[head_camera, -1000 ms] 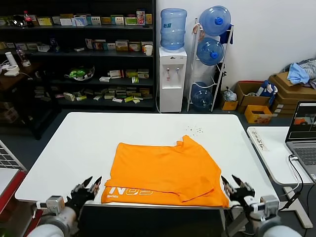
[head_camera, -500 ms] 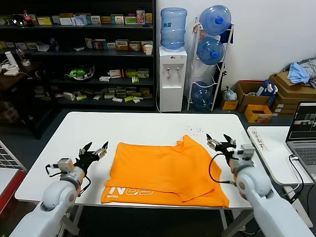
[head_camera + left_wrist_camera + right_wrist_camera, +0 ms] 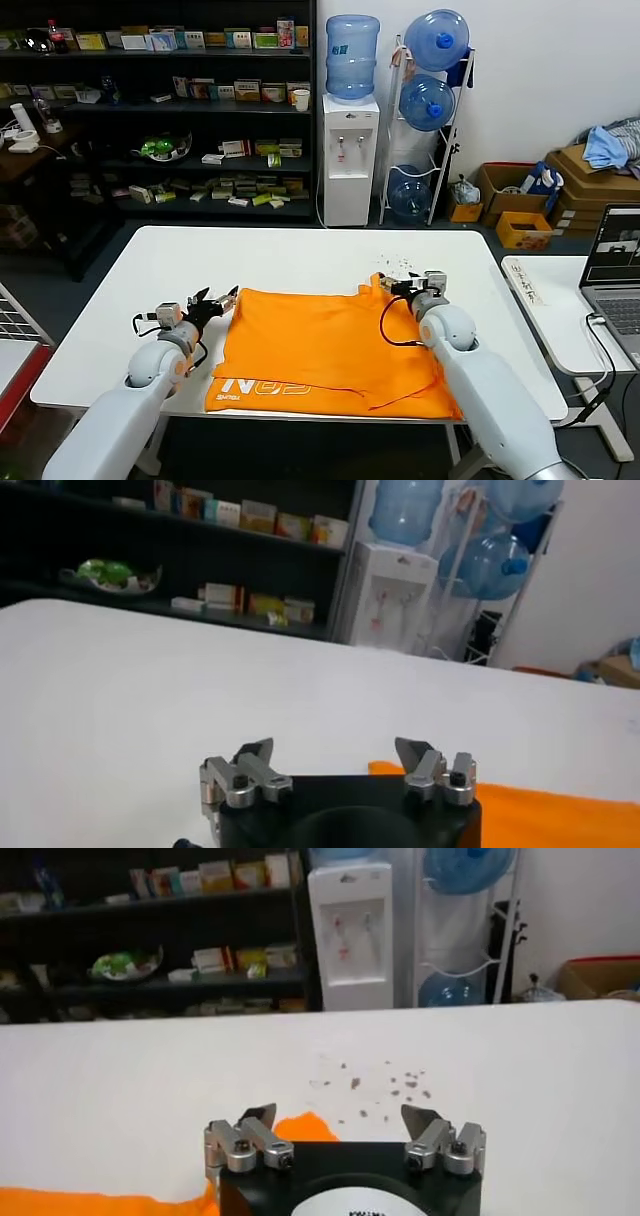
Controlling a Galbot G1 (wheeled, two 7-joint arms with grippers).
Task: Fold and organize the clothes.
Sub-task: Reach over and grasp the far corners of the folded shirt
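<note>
Orange T-shirt (image 3: 335, 350) lies partly folded at the table's (image 3: 300, 262) near edge, long axis side to side, white lettering facing up near the front-left corner. Left hand (image 3: 215, 301), fingers spread, hovers at the shirt's far-left corner. Right hand (image 3: 398, 288), spread too, sits at the raised far-right corner.

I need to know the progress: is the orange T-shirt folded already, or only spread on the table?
Partly folded, not finished. The orange T-shirt lies mostly flat on the white table, with overlapping layers near its front edge.
</note>
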